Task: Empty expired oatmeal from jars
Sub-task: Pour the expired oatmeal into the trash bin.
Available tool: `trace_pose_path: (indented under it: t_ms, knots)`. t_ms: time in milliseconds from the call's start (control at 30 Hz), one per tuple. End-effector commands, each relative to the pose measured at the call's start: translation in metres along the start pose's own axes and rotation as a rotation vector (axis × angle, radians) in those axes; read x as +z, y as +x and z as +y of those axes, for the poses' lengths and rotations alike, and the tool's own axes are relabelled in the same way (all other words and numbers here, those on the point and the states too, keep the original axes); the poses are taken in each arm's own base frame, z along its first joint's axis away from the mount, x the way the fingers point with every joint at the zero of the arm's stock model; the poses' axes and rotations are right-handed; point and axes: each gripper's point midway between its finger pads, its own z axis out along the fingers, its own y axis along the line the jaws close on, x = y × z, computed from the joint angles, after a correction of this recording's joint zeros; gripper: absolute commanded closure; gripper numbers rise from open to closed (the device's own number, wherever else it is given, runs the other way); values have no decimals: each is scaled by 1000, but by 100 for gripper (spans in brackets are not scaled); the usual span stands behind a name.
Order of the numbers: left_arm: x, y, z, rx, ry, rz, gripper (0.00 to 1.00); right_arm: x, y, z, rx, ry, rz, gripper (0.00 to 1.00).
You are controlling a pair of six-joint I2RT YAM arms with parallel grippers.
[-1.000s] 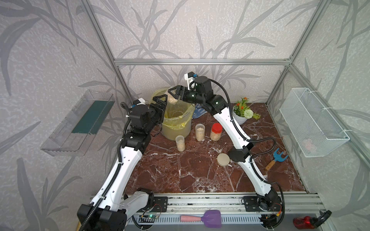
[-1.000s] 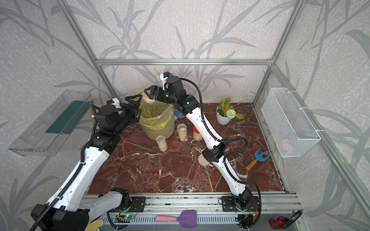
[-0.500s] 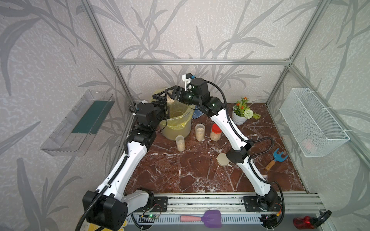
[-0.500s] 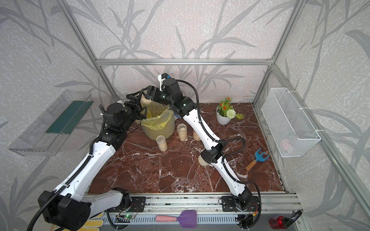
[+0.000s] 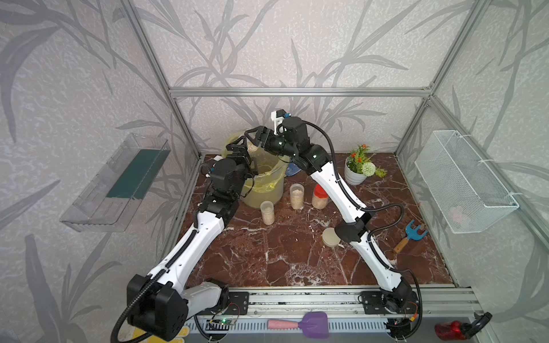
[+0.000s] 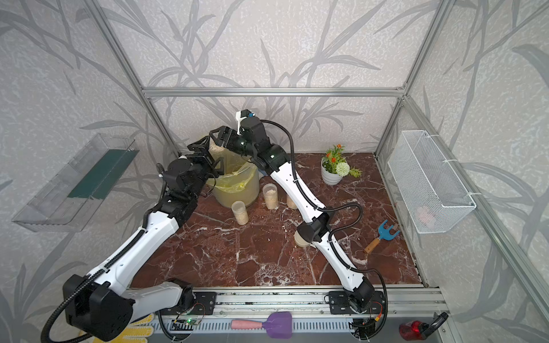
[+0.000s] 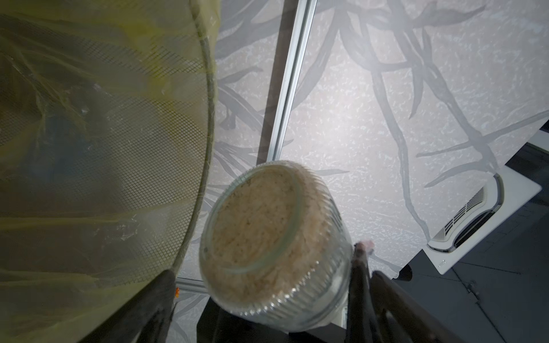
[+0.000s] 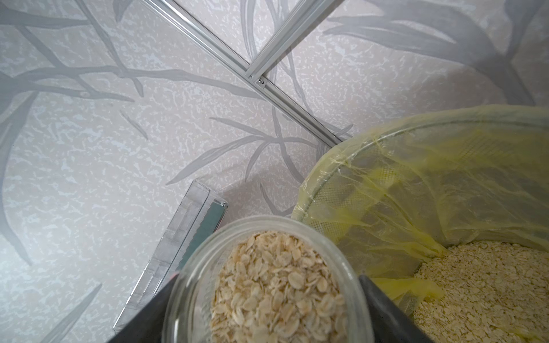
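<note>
A clear shelf hangs on the left wall. The left arm reaches from the near left to the far left corner of the bench. Its left fingers stand wide apart with nothing in them. In the left wrist view the open jar shows between them, close to one finger; whether they touch I cannot tell.

The right fingers clamp that open jar by its sides, up off the bench. In both top views it sits over the far left edge of the bucket, and the right wrist view shows it just beside the rim. Oatmeal fills it only partly.

The bucket, lined with a yellow bag, stands at the far left of the bench with a heap of flakes in its bottom. Just right of it, on the near side, stands the nearer slim jar. Then come the farther slim jar and the red-capped jar, all upright and partly filled with pale flakes.

Nearer, under the right arm's elbow, lies a round beige-topped piece; lid or squat jar, I cannot tell. At the far right stands a flower pot, a blue garden fork lies near the right edge, and a wire basket hangs on the right wall
</note>
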Motion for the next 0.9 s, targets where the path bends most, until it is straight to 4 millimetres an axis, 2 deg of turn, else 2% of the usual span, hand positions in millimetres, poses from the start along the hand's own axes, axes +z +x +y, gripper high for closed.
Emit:
trace_pose_path:
  t_ms: [0,300,500,700,867]
  knots:
    - [2,-7,-13,-107,86,-40,1,-18,-27,47,-25,-137,-106,100]
    - [19,-4,-12,-173,159,-4,1,-13,-24,46,-1,-154,-102,100]
    - [17,-6,-24,-155,205,-24,1,-10,-20,46,9,-166,-84,100]
    - [21,-9,-23,-176,241,-29,1,-10,-17,49,16,-179,-74,100]
    - [20,-19,-25,-165,255,-73,1,-14,-18,53,10,-179,-74,100]
